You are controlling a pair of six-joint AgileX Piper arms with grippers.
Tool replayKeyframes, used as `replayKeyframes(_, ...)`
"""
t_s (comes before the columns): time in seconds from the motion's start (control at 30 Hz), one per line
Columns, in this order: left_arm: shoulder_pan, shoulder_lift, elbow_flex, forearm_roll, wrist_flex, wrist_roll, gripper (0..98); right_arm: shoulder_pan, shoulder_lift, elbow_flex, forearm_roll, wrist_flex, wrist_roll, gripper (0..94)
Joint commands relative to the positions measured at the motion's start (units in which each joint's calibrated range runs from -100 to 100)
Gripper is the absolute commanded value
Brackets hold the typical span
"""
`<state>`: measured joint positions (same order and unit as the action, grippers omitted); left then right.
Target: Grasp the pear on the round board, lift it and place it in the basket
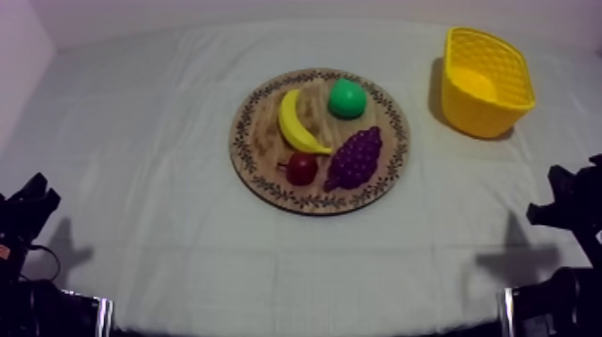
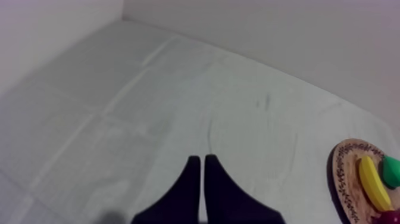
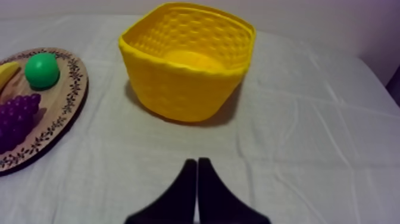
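The green pear (image 1: 347,98) lies at the back right of the round wooden board (image 1: 264,184), beside the banana (image 1: 296,124), the purple grapes (image 1: 355,157) and a small red fruit (image 1: 302,168). The yellow basket (image 1: 486,81) stands at the table's back right, with nothing inside. My left gripper (image 1: 31,202) rests low at the left edge; its fingers (image 2: 201,170) lie together as a narrow wedge over bare cloth. My right gripper (image 1: 560,202) hangs above the table at the right edge, shut (image 3: 196,170), pointing at the basket (image 3: 186,59), with the pear (image 3: 41,70) and board (image 3: 68,104) off to its side.
The grey-white cloth (image 1: 161,134) covers the table, with wide free room left of the board and along the front. A pale wall rises behind the table. The board's edge (image 2: 334,173) with the banana (image 2: 372,182) lies far from my left gripper.
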<state>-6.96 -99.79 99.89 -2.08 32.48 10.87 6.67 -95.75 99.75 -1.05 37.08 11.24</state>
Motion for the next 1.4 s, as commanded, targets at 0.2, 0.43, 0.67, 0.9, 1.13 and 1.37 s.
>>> replayKeyframes(0.2, -0.03, -0.04, 0.00, 0.00, 0.02, 0.00, 0.1, 0.15, -0.01, 0.03, 0.00, 0.02, 0.05, 0.6)
replayKeyframes(0.43, -0.03, -0.04, 0.00, 0.00, 0.02, 0.00, 0.1, -0.25, -0.01, 0.03, 0.00, 0.02, -0.51, 0.6)
replayKeyframes(0.67, -0.03, -0.04, 0.00, 0.00, 0.02, 0.00, 0.1, -0.92, -0.01, -0.22, 0.07, 2.18, -1.99, 0.6)
replayKeyframes(0.9, -0.03, -0.04, 0.00, 0.00, 0.02, 0.00, 0.1, -1.61, 0.74, -1.45, 0.60, 6.21, 1.88, 1.1)
replayKeyframes(1.13, -0.03, -0.04, 0.00, 0.00, 0.02, 0.00, 0.1, -5.50, 13.42, -14.09, 3.78, 5.75, -1.18, 0.8)
replayKeyframes(1.37, -0.03, -0.04, 0.00, 0.00, 0.02, 0.00, 0.1, -10.28, 32.00, -34.25, 5.52, 8.85, -4.37, 0.6)
